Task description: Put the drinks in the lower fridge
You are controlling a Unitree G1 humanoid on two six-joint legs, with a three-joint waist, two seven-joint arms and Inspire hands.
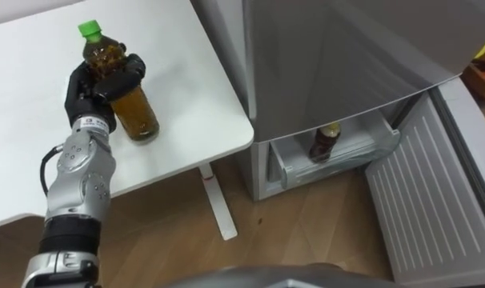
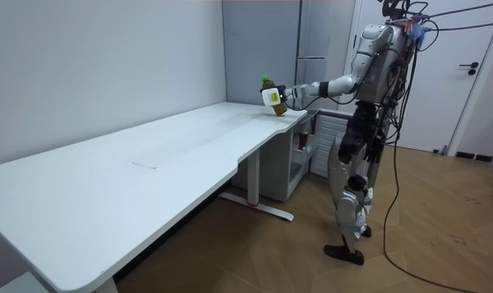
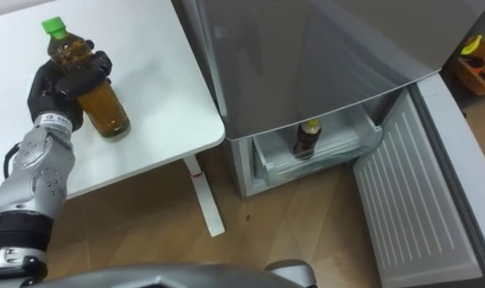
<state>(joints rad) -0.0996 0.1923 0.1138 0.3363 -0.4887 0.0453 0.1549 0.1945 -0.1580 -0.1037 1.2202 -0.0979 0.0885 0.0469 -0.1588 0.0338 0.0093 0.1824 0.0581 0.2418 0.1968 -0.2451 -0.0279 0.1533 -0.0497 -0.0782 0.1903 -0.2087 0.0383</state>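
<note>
Lower fridge compartment: the door stands swung open, its white inner face ribbed with fine parallel ridges. Inside, a pale translucent drawer holds one small bottle, upright, with dark contents and a gold-coloured cap.

Fridge: a grey, smooth, faintly glossy cabinet, just beside the end of the surface.

Drink bottle: clear plastic, rounded body narrowing to a bulbous shoulder, amber-brown liquid nearly to the neck, bright green screw cap. It is near the surface's fridge-side corner, leaning slightly. Whether its base touches the top cannot be told.

Left hand: black fingers wrapped round the bottle's upper body just below the cap, thumb across the front, grasping it from the bottle's left side. The metallic forearm comes up from the lower left.

Surface: white, matt, flat top with a rounded corner, on a white leg and foot over wood-plank floor.

Robot: in the room view it stands upright to the right of surface and fridge, left arm stretched out to the bottle.
</note>
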